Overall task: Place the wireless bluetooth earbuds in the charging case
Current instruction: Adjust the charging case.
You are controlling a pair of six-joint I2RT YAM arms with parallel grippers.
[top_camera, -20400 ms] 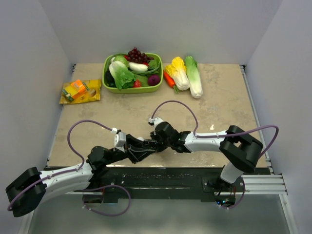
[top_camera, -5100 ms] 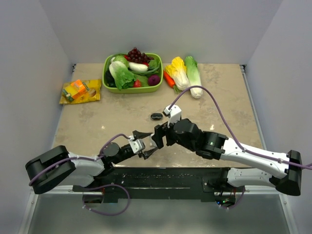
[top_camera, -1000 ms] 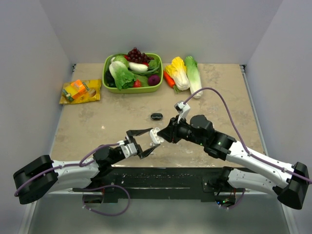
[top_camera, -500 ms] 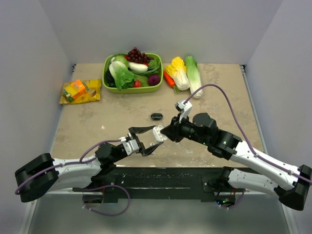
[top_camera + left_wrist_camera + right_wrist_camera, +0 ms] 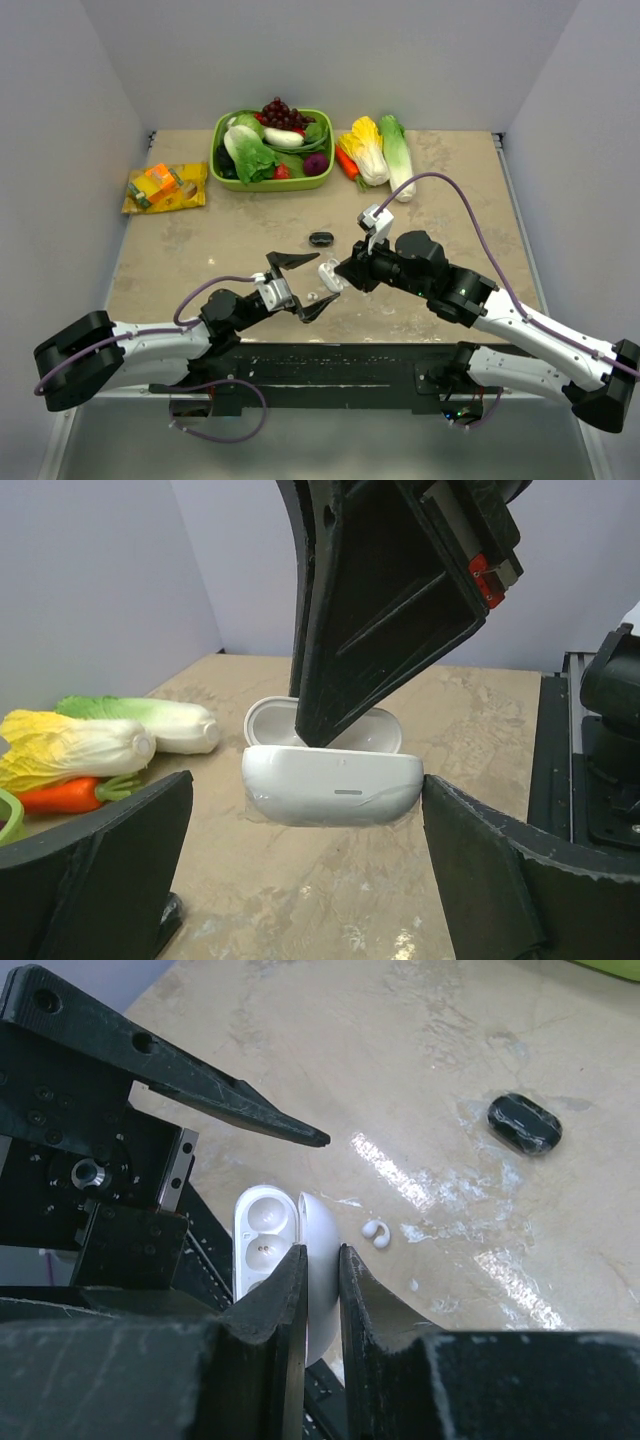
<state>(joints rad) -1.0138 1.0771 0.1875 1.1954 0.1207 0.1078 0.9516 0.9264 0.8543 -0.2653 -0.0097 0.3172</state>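
White charging case (image 5: 333, 780), lid open: clamped in right end effector (image 5: 320, 1257), raised above worktop (image 5: 450, 190), near centre. Left end effector (image 5: 322, 278): released, fingers spread either side of case, not touching. White earbud (image 5: 375, 1230): on worktop beside case. Black glossy object (image 5: 321, 238): farther back.

Landmark: glossy white oval charging case (image 5: 330, 785), plain, white inside the lid too. Under it, beige marbled stone tabletop (image 5: 450, 200) with pale veining. Just beside the case, tiny white earbud (image 5: 374, 1231). Beyond the case, glossy black oval object (image 5: 524, 1123), grey-flecked. Far beyond the case, lime-green plastic basket (image 5: 272, 184).
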